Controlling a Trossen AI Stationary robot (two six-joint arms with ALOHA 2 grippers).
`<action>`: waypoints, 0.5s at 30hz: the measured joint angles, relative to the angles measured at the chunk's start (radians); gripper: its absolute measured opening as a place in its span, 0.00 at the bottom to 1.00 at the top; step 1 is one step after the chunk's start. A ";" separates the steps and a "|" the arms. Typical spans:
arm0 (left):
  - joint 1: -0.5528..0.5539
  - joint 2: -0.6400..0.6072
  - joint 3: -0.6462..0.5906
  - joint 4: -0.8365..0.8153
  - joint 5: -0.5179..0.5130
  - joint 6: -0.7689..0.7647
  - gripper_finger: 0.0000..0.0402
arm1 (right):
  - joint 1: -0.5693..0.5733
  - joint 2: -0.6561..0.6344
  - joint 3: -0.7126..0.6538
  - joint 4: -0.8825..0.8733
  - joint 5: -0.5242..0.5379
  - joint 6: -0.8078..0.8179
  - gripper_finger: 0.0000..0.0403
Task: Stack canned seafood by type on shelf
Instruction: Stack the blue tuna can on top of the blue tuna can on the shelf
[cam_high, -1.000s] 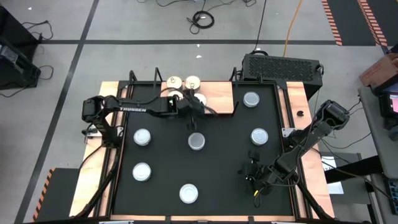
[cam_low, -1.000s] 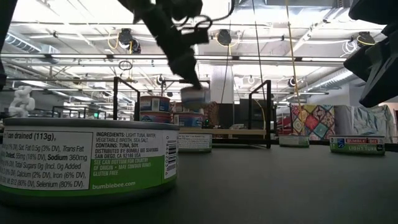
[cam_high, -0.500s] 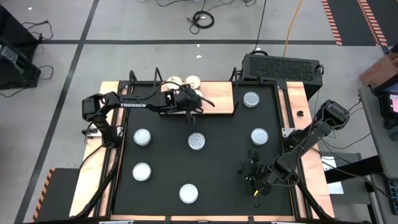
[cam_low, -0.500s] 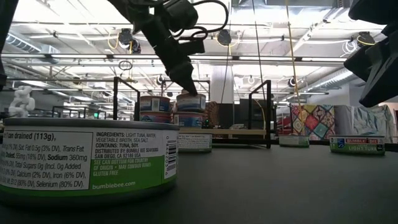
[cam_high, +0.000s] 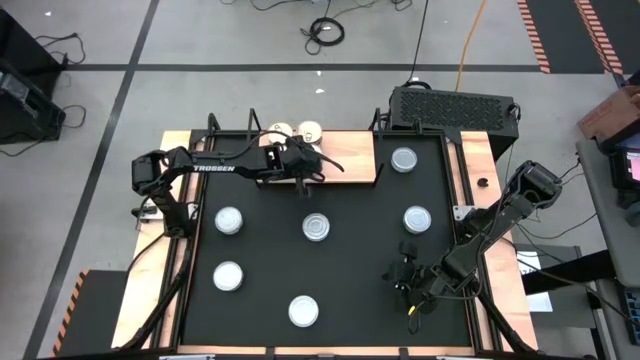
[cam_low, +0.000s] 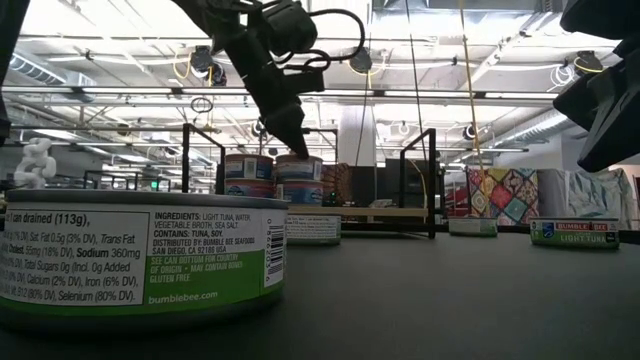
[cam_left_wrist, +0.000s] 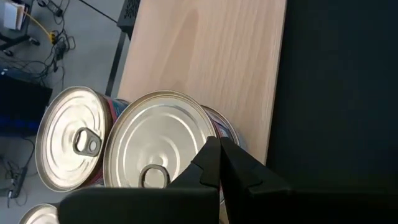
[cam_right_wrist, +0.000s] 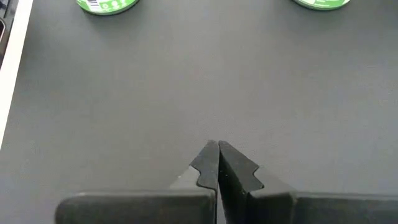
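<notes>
Your left gripper (cam_high: 303, 166) sits closed over the shelf (cam_high: 350, 156), its fingers pinched together with nothing between them, tips resting at the edge of a tin top (cam_left_wrist: 163, 148) on the stack there. In the low view that tin (cam_low: 298, 167) looks seated on another, beside a second stack (cam_low: 248, 166) of the same kind. Judging by that, the placement is done and the job now is to leave cleanly: lift straight up before you swing away, so the fingers do not drag the top tin off its base. Check it sits square first; if it overhangs, nudge it with the closed tips rather than regripping.

Moving right, six silver-topped tins wait on the black table, the nearest being the middle tin (cam_high: 316, 227). Take that one next, opening wide before you descend, and start a separate pile on the bare wood.

Your right gripper (cam_high: 408, 283) is parked near the table's front right, shut and empty.
</notes>
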 joint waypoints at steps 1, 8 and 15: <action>0.000 0.000 0.000 0.000 0.000 -0.001 0.00 | 0.000 0.000 0.000 0.000 0.000 0.000 0.00; -0.001 -0.001 0.000 -0.014 0.000 -0.003 0.07 | 0.000 0.000 0.000 0.000 0.000 0.001 0.00; -0.002 -0.001 0.000 -0.013 -0.002 -0.003 0.13 | 0.000 0.000 0.000 0.000 -0.001 0.000 0.00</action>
